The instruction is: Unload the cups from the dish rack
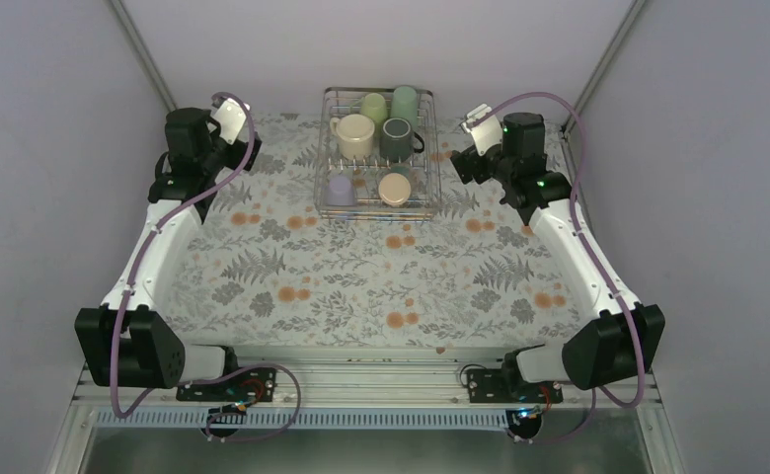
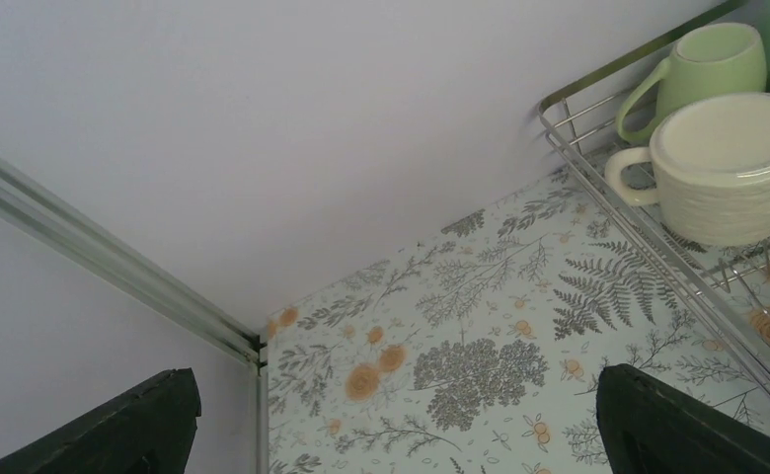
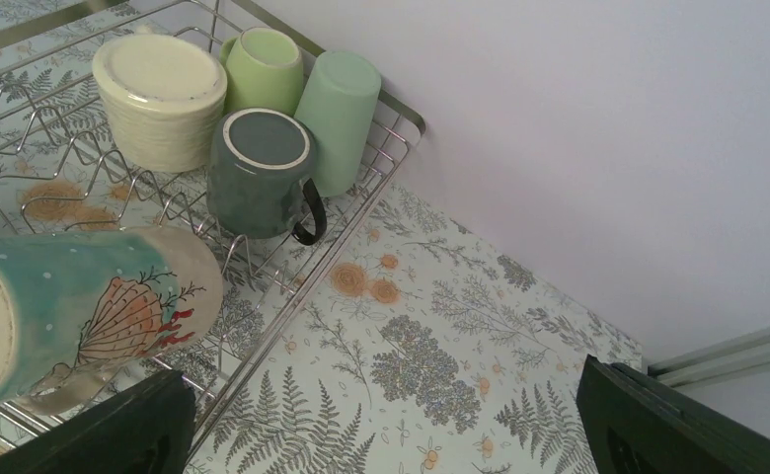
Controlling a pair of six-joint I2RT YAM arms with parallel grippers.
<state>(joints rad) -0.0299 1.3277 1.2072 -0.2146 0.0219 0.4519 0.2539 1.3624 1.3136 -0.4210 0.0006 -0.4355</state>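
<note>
Six cups (image 1: 353,135) sat in dish rack (image 1: 379,212), far middle of table (image 1: 361,286) | left gripper (image 2: 401,434) left of rack, jaws wide, empty | right gripper (image 3: 381,434) right of rack, jaws wide, empty

The surface (image 1: 361,286) (pale, printed with ferns and orange flowers) carries the rack (image 1: 369,209), sitting flat near its far edge, midway across.

Fern-printed table cover (image 1: 361,281), pale walls (image 1: 381,39)
</note>
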